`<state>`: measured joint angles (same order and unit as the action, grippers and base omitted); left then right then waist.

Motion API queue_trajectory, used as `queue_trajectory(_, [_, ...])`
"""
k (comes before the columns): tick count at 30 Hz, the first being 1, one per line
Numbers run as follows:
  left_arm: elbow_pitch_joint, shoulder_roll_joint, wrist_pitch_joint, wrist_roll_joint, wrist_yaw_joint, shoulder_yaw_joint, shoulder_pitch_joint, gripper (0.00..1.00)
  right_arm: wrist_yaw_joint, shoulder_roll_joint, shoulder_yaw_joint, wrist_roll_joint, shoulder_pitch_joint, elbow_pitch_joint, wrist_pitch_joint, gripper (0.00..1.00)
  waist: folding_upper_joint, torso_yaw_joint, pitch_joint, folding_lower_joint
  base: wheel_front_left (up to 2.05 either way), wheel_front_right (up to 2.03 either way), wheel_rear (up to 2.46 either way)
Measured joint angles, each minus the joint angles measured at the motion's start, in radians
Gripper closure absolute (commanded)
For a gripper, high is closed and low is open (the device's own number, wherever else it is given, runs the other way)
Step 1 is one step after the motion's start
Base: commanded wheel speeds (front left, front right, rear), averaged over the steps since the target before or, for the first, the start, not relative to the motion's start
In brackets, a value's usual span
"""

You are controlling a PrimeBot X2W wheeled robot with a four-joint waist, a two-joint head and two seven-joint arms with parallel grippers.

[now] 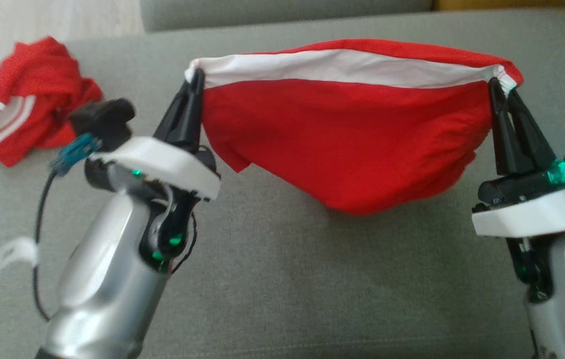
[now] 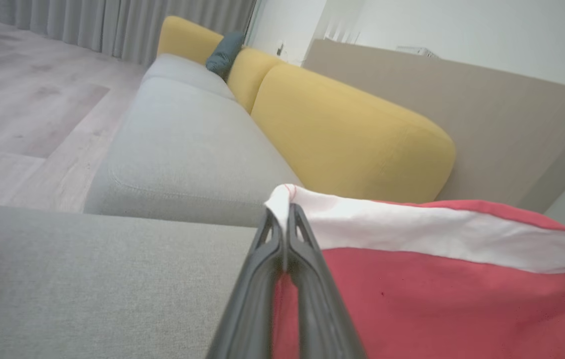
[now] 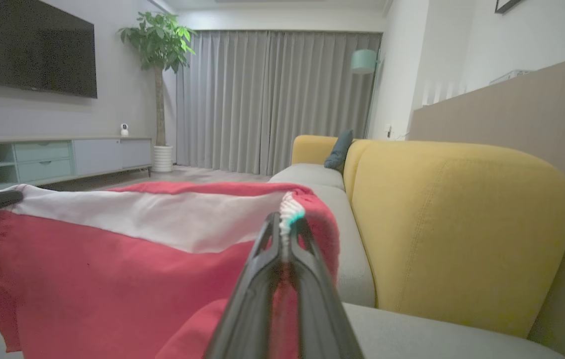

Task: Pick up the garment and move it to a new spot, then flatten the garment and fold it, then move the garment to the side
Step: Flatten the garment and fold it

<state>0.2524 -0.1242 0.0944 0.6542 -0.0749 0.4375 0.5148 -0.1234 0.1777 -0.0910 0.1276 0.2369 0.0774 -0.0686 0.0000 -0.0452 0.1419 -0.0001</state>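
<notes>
The garment (image 1: pixel 342 144) hangs stretched between both arms, belly sagging low over the grey cushion (image 1: pixel 287 289). The left end effector (image 1: pixel 194 80) is clamped on one end of the white band, and the right end effector (image 1: pixel 500 86) pinches the other. Looks light and floppy, so I'd say those band corners are the best hold. Another red bundle (image 1: pixel 28 99) lies far left.
</notes>
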Motion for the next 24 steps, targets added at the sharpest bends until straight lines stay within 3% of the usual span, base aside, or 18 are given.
queue_trajectory(7, [-0.319,-0.081,-0.009,-0.012,-0.080,-0.042,-0.104,1.00,0.000,0.020,-0.007,0.025,-0.064,0.191,0.080,1.00,0.0000,0.023,-0.090,0.0000,0.00,0.00,0.00])
queue_trajectory(13, [-0.508,-0.140,-0.088,-0.047,-0.123,-0.061,-0.101,1.00,0.000,0.032,-0.024,0.050,-0.062,0.277,0.147,1.00,0.0000,0.027,-0.115,-0.0001,0.00,0.00,0.00])
queue_trajectory(18, [-0.471,-0.161,-0.164,-0.045,-0.121,-0.060,-0.040,1.00,0.000,0.051,-0.069,0.114,0.014,0.186,0.179,1.00,0.0000,0.023,-0.076,0.0000,0.00,0.00,0.00])
queue_trajectory(24, [-0.308,-0.167,-0.198,-0.057,-0.073,-0.058,0.176,1.00,0.000,0.054,-0.143,0.163,0.282,-0.062,0.154,1.00,0.0000,0.012,0.008,0.0000,0.00,0.00,0.00])
